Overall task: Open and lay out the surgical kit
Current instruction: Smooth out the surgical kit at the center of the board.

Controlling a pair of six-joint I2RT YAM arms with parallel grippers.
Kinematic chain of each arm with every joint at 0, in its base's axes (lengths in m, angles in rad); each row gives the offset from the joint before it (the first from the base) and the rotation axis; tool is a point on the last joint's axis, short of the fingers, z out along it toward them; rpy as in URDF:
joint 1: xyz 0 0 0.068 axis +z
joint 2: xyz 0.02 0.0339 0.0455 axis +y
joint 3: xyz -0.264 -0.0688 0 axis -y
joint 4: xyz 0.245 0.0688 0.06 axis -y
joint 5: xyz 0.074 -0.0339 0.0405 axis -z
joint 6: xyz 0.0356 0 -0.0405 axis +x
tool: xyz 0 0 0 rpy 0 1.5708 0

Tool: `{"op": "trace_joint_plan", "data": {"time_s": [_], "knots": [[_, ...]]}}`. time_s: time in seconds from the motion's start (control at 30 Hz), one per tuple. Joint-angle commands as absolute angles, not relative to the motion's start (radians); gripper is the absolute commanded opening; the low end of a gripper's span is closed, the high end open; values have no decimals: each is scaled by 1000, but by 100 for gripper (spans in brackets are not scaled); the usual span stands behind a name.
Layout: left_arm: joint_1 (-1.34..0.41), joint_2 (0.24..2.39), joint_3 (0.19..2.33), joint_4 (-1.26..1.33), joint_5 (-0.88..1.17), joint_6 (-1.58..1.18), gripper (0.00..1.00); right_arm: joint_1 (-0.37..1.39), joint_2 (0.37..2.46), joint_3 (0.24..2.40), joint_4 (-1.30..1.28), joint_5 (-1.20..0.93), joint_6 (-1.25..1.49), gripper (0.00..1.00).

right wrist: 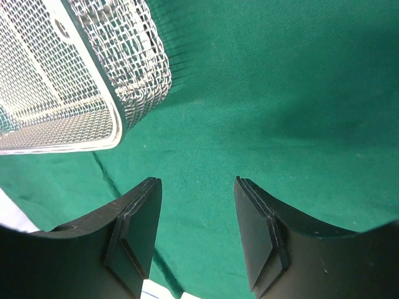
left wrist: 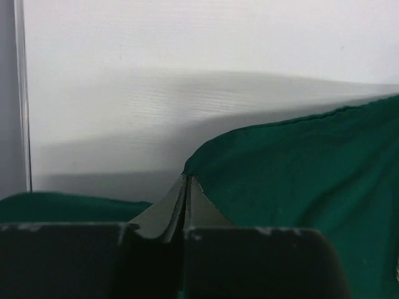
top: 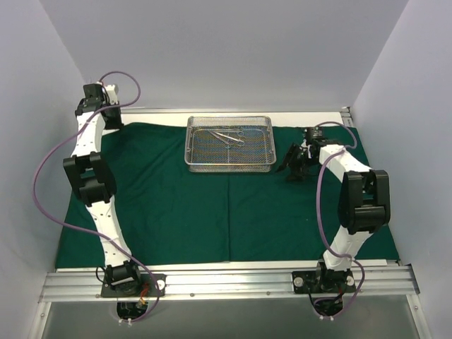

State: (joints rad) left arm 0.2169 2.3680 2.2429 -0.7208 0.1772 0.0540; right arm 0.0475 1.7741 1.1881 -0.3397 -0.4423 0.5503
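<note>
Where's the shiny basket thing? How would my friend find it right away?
Look for the big dark green cloth spread out flat. Near its far edge, in the middle, sits a rectangular wire-mesh tray. It is the only silvery, see-through box there, with slim metal instruments lying inside it.

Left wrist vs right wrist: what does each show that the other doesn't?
Left wrist only: the left fingers closed together on an edge of the green cloth, which peaks up at their tips, with a white surface behind.

Right wrist only: a corner of the wire-mesh tray resting on the cloth, and the right fingers open above flat cloth with nothing between them.

Both: the green cloth. Neither shows the instruments.
</note>
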Motion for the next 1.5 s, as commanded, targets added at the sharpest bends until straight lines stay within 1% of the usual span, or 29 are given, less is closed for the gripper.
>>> {"op": "trace_joint_plan", "data": {"time_s": [0.0, 0.07, 0.1, 0.17, 0.27, 0.33, 0.43, 0.5, 0.53, 0.6, 0.67, 0.73, 0.87, 0.93, 1.03, 1.2, 1.27, 1.47], "knots": [[180, 2200, 2147, -716, 46, 12, 2, 52, 1726, 1163, -322, -485, 560, 50], [172, 2163, 2090, -736, 49, -44, 2, 54, 1726, 1158, -311, -492, 557, 50], [157, 2122, 2009, -739, 46, -55, 2, 54, 1723, 1155, -305, -502, 557, 50], [137, 2047, 1912, -732, 19, -110, 2, 54, 1723, 1141, -290, -511, 552, 50], [89, 1974, 1731, -721, -6, -173, 2, 48, 1720, 1115, -262, -522, 551, 50], [69, 1925, 1637, -712, 37, -189, 4, 40, 1723, 1097, -244, -541, 554, 50], [48, 1892, 1603, -735, 96, -195, 9, 32, 1724, 1072, -224, -555, 554, 50], [40, 1829, 1563, -683, 159, -164, 20, 31, 1727, 1069, -225, -557, 542, 50], [35, 1810, 1554, -675, 161, -154, 32, 28, 1730, 1069, -229, -560, 538, 50], [43, 1779, 1555, -679, 141, -150, 38, 22, 1732, 1071, -230, -566, 531, 50], [64, 1798, 1580, -692, 72, -153, 45, 15, 1732, 1075, -236, -566, 526, 50], [78, 1830, 1646, -729, 10, -156, 48, 14, 1733, 1083, -248, -568, 515, 50], [116, 1972, 1796, -834, -130, -201, 56, 6, 1732, 1092, -268, -561, 497, 50], [130, 2026, 1887, -942, -184, -235, 57, 5, 1729, 1088, -267, -563, 497, 50], [153, 2082, 1899, -1009, -239, -287, 59, 5, 1727, 1081, -262, -568, 499, 50], [210, 2097, 1824, -974, -204, -288, 60, 6, 1735, 1094, -259, -572, 505, 50], [221, 2126, 1831, -976, -198, -273, 60, -23, 1739, 1097, -261, -571, 503, 50], [230, 2177, 1838, -943, -198, -271, 58, -26, 1747, 1089, -258, -569, 506, 50]]}}
